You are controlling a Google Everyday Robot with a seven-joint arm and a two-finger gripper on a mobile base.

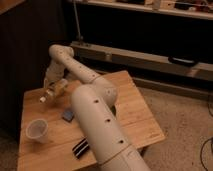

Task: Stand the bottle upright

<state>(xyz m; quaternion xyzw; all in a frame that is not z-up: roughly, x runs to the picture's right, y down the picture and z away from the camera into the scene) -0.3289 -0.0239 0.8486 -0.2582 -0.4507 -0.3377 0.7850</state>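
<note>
The bottle (55, 90) is small, slim and yellowish with a white cap (43, 99). It is tilted in the air above the far left of the wooden table (135, 117), cap pointing to the front left. My gripper (51, 84) is right over the bottle's body, at the end of the white arm (95, 115) that reaches across the table from the lower right. The gripper's body hides where it meets the bottle.
A wider translucent whitish cup (37, 130) stands near the table's front left corner. A small blue object (68, 115) lies mid-table beside the arm. A black striped object (81, 147) lies at the front edge. Dark shelving (150, 55) runs behind the table.
</note>
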